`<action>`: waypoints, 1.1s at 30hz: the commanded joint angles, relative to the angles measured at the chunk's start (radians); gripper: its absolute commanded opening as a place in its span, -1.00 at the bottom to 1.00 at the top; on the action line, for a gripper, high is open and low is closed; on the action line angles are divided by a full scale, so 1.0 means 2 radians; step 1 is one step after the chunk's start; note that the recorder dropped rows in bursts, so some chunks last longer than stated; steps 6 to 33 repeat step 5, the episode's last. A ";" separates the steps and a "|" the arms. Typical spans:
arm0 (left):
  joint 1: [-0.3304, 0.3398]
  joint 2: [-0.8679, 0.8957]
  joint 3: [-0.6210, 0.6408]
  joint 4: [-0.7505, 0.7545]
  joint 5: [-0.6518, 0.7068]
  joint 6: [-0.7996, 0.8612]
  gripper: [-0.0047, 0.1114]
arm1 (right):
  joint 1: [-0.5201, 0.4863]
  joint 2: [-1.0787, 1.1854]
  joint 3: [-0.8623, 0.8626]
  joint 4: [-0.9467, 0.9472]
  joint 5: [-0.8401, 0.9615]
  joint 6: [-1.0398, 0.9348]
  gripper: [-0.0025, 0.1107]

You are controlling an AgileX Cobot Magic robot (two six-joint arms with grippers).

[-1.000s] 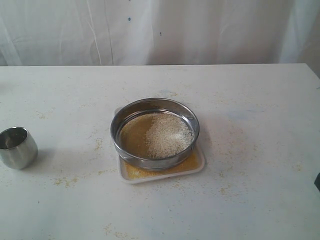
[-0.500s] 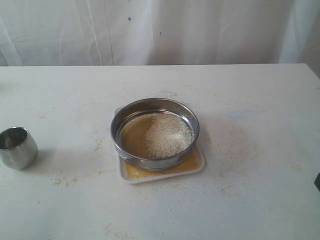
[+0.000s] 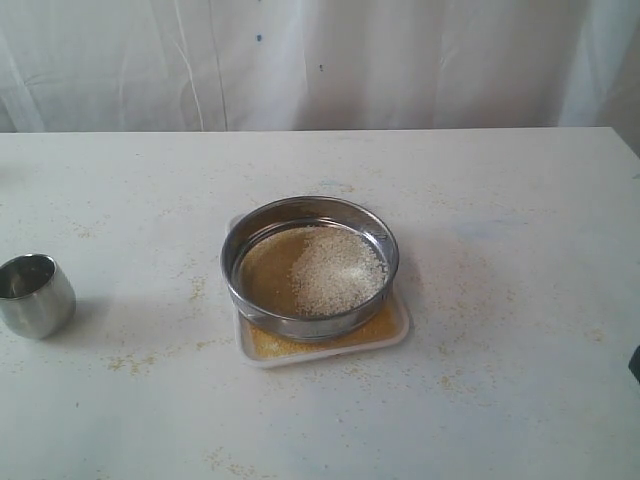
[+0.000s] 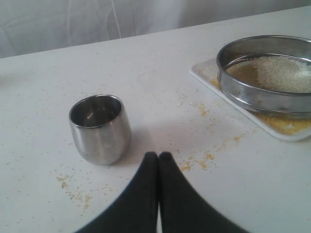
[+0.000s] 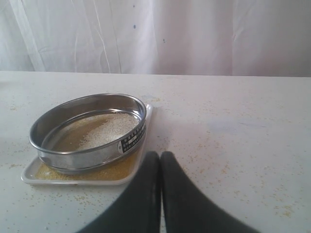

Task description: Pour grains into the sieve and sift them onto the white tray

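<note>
The steel sieve [image 3: 310, 265] rests on the white tray [image 3: 400, 325] in the middle of the table. Pale grains [image 3: 338, 270] lie heaped on its mesh, and yellow meal [image 3: 365, 335] covers the tray beneath. Neither gripper shows in the exterior view. My left gripper [image 4: 158, 156] is shut and holds nothing, hovering close to the steel cup [image 4: 100, 128], with the sieve [image 4: 265, 73] farther off. My right gripper [image 5: 160, 156] is shut too, empty, just beside the tray's corner [image 5: 146, 121] and the sieve [image 5: 87, 131] with its dark label [image 5: 132, 140].
A small rounded steel cup [image 3: 34, 294] stands upright near the table's left edge and looks empty inside. Yellowish specks [image 3: 130, 362] are scattered over the white tabletop. A white curtain [image 3: 320, 60] hangs behind the table's far edge.
</note>
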 commanded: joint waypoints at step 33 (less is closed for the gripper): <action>0.000 -0.003 0.002 -0.003 -0.002 -0.001 -0.92 | -0.004 -0.004 0.002 -0.002 -0.005 0.002 -0.96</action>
